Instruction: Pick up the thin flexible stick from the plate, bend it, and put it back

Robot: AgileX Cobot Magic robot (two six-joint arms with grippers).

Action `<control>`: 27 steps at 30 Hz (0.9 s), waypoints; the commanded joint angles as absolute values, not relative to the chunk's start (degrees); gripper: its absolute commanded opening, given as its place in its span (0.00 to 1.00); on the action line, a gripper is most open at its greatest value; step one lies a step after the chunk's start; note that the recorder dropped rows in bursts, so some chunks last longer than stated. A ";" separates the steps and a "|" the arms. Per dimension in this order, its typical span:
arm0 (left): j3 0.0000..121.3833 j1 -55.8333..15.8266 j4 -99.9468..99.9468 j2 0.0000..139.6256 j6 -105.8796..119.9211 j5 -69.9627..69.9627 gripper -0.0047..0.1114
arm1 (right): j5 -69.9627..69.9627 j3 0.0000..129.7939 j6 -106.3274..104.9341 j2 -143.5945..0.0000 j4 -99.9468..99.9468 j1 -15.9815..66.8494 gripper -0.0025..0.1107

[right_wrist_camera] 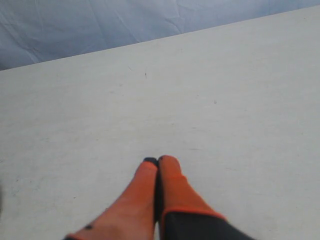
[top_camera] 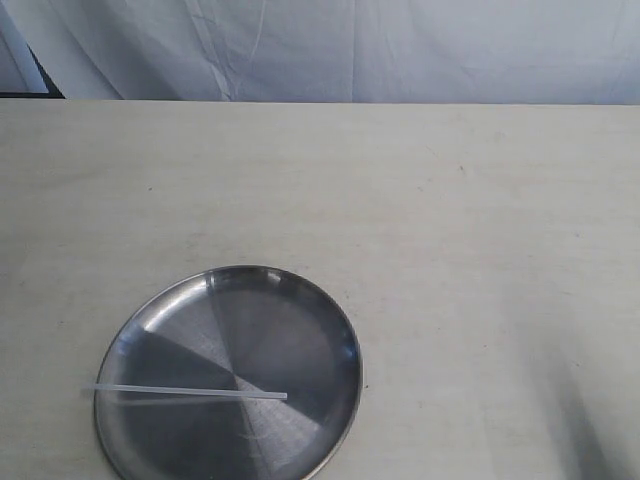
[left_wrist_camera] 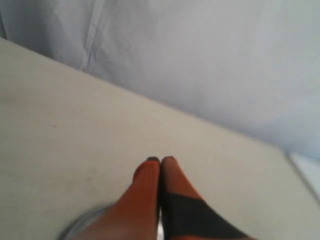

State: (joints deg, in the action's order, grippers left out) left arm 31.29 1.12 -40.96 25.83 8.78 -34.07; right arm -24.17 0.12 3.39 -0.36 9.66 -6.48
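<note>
The round shiny steel plate [top_camera: 300, 320] sits at the front left of the pale table in the exterior view. Across it lies the thin translucent-white stick [top_camera: 185, 393], straight, one end poking over the plate's left rim. Neither arm shows in the exterior view. In the left wrist view my left gripper [left_wrist_camera: 160, 160] is shut with nothing between its orange fingers, and a bit of the plate's rim [left_wrist_camera: 80, 223] shows beside them. My right gripper [right_wrist_camera: 158, 160] is shut and empty too, held over bare tabletop.
A pale wooden table [top_camera: 450, 200] fills the scene, backed by a wrinkled white-blue cloth [top_camera: 350, 50]. A faint shadow falls on the table at the front right. Nothing else stands on the table.
</note>
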 commanded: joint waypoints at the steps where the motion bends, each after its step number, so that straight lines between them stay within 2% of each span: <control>1: 43.64 0.97 -24.82 41.98 12.01 -56.01 0.04 | -23.35 0.00 3.20 0.00 9.47 -6.80 0.02; 3: 46.81 0.97 -19.90 48.95 13.24 -61.93 0.04 | -23.35 0.00 3.20 0.00 9.47 -6.80 0.02; 6: 49.19 0.97 -17.80 55.82 21.82 -65.46 0.10 | -23.35 0.00 3.20 0.00 9.47 -6.80 0.02; 16: 45.50 -0.15 -21.24 63.93 50.49 -67.56 0.46 | -23.58 0.00 3.20 0.00 9.47 -6.80 0.02; 22: 38.62 -5.43 -18.59 64.76 62.56 -57.39 0.55 | -23.58 0.00 3.20 0.00 9.47 -6.80 0.02; 27: 35.22 -8.69 -15.23 64.76 64.49 -51.58 0.58 | -23.58 0.00 3.20 0.00 9.47 -6.80 0.02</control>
State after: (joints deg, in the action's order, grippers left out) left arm 36.76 -6.95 -16.53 64.60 63.29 -54.64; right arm -24.17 0.12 3.39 -0.26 9.66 -6.48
